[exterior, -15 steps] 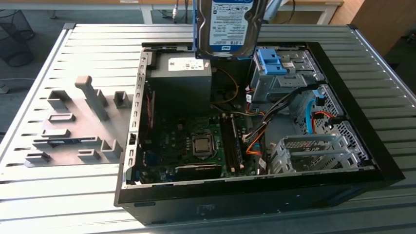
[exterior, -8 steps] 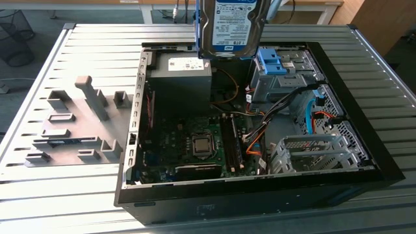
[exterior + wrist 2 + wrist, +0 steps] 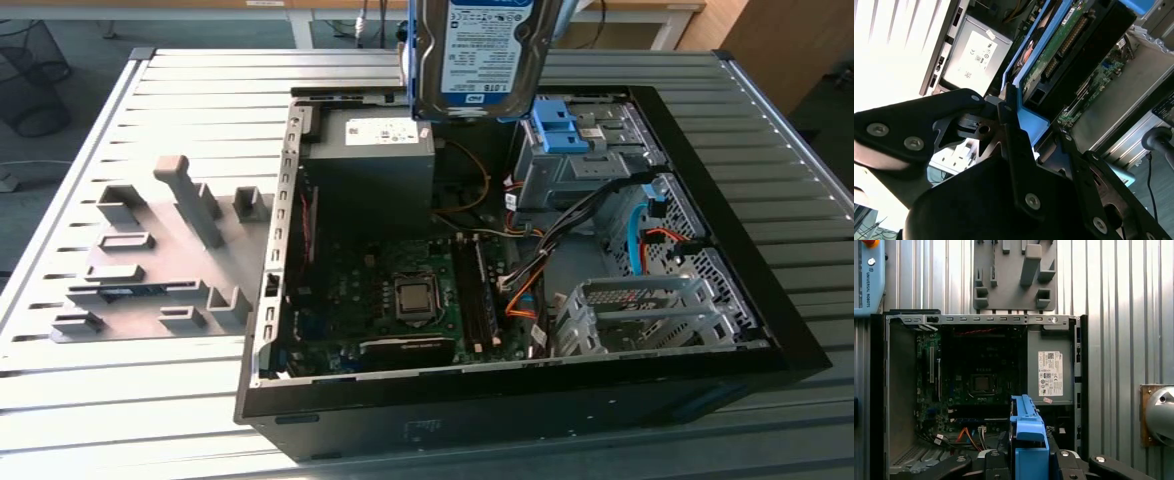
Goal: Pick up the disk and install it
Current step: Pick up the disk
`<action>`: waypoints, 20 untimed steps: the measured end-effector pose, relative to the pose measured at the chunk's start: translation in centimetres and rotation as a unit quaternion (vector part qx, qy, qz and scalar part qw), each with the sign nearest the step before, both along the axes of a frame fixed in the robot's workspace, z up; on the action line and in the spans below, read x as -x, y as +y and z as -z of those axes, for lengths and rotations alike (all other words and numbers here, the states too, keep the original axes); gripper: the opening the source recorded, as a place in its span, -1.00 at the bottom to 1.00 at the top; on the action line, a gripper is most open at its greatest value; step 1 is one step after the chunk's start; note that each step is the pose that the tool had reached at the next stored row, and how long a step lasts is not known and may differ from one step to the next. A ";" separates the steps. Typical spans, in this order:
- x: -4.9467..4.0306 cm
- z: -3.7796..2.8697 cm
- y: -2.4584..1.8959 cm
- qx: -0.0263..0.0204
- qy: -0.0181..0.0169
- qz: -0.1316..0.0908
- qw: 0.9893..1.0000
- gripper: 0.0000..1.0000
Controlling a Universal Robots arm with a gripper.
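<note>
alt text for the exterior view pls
The disk hangs label-out over an open computer case, near its grey power supply. The case lies on a slatted metal table, a grey fixture plate at the exterior view's left.

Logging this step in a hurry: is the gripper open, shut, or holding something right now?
Gripper: shut on the disk, holding it over the open computer case.

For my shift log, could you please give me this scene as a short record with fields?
Held item: disk in its blue carrier, clamped by the gripper
Disk position: in the air above the open computer case, near the power supply
Case: lying on its side, panel off, motherboard exposed
Also on slatted table: grey fixture plate, at the exterior view's left
</note>
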State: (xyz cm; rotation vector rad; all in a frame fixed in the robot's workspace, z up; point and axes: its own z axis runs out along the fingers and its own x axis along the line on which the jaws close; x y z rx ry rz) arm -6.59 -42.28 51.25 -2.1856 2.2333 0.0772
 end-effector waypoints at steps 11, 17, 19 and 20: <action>-0.57 0.00 0.00 0.000 0.000 0.000 1.000 -0.27; -0.96 0.00 0.00 0.000 0.000 0.000 1.000 -0.27; -1.05 0.00 0.00 0.000 0.000 0.000 1.000 -0.27; -1.10 0.00 0.00 0.000 0.000 0.000 1.000 -0.27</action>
